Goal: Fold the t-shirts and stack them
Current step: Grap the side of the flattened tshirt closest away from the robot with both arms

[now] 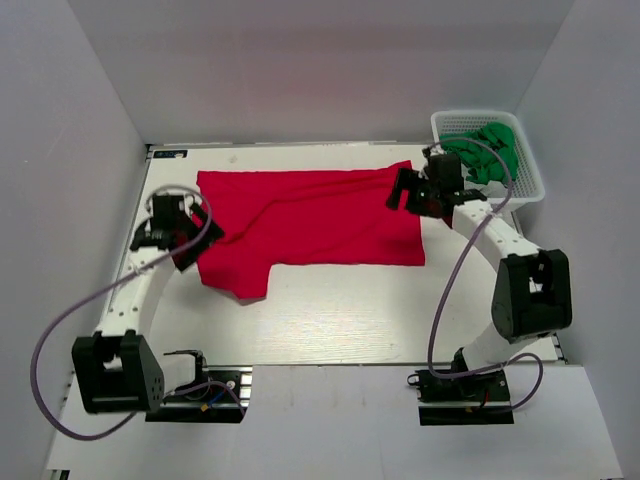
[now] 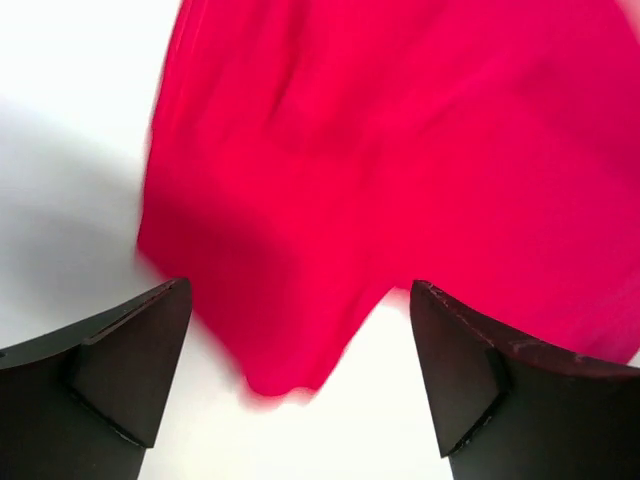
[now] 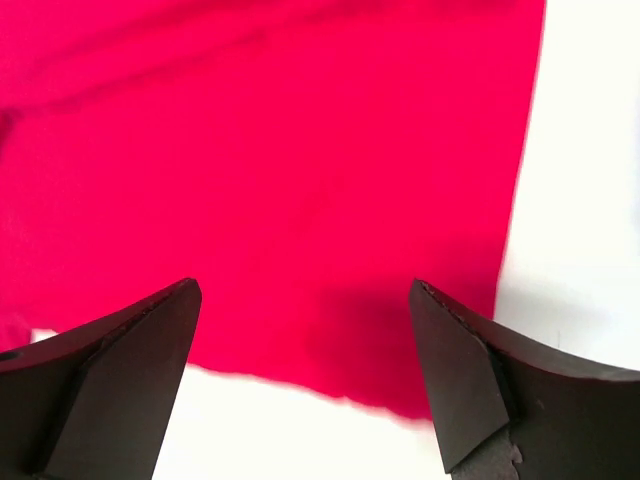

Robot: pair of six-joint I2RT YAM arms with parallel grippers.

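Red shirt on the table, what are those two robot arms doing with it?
Two robot arms are working on folding the red t-shirt, which lies spread out but rumpled on the table. The left end effector hovers open over the shirt's left side, and the right end effector hovers open over its right edge. Neither is holding the cloth right now. A white basket in the far right corner holds something green.

No text, brand, number or sign is legible in any of the three views. The red t-shirt (image 1: 310, 215) shows plain fabric with nothing readable on it.
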